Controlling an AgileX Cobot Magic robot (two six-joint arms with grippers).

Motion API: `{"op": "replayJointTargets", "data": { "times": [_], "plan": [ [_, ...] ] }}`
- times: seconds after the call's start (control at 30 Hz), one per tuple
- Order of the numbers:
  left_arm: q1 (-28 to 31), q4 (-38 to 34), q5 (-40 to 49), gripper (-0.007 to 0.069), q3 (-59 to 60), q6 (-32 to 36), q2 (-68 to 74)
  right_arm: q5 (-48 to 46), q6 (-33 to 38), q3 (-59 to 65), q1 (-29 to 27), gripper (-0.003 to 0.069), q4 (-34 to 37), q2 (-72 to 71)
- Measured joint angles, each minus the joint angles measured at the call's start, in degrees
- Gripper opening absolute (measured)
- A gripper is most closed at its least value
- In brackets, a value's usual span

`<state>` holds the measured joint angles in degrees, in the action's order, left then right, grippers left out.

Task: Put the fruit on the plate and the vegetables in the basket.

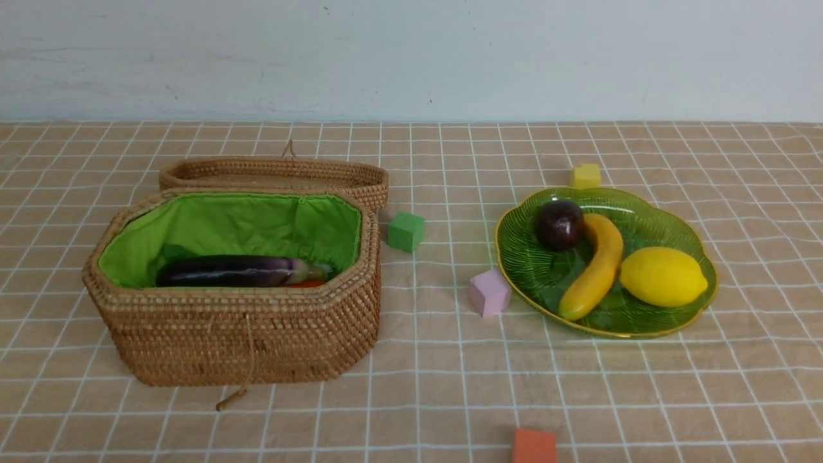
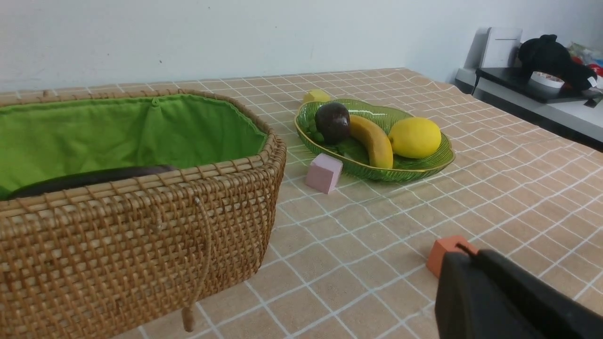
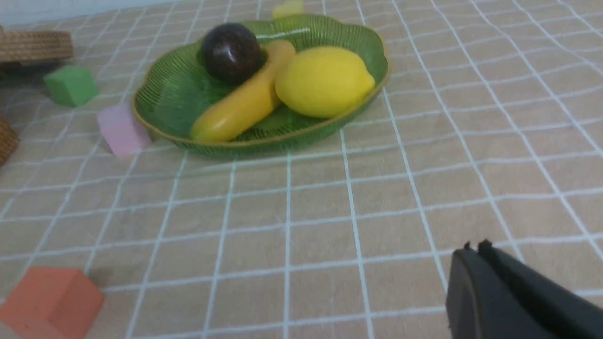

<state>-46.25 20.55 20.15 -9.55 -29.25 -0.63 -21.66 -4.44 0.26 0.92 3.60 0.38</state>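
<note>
Orange cube (image 1: 533, 446): nearest to us, at the front edge of the bench (image 1: 643, 399), between basket and plate but well forward of both.
Basket (image 1: 238, 334): on our left, lid off, green lining showing; we see the eggplant (image 1: 231, 271) lying along its floor, with a sliver of orange, which we take for the carrot (image 1: 310, 283), at its right end. We cannot make out the radish.
Lid (image 1: 276, 175): just behind the basket, flat on the bench.
Green cube (image 1: 406, 231): right of the basket's far corner, apart from it.
Pink cube (image 1: 488, 293): just beside the plate's left rim.
Plate (image 1: 527, 257): on our right; we count the mangosteen (image 1: 560, 224) at the back, the banana (image 1: 596, 267) touching it, and the lemon (image 1: 663, 276) right of the banana.
Yellow cube (image 1: 586, 175): just behind the plate.
Left end effector (image 2: 464, 254): in its wrist view, tips together, carrying nothing, above the bench by the orange cube.
Right end effector (image 3: 473, 246): in its wrist view, tips together, carrying nothing, over bare cloth nearer us than the plate.
</note>
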Motion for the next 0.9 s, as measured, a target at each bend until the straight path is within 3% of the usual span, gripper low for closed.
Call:
{"op": "replayJointTargets", "data": {
  "times": [0.23,0.9],
  "plan": [
    [0.00,0.00,0.07,-0.0013,0.00,0.00,0.00,-0.59,-4.02,0.54,-0.55,-0.0008,-0.53,-0.93],
    [0.00,0.00,0.07,0.0001,0.13,0.00,0.00,-0.69,-5.00,0.54,-0.55,-0.0001,-0.24,-0.93]
  ]
}}
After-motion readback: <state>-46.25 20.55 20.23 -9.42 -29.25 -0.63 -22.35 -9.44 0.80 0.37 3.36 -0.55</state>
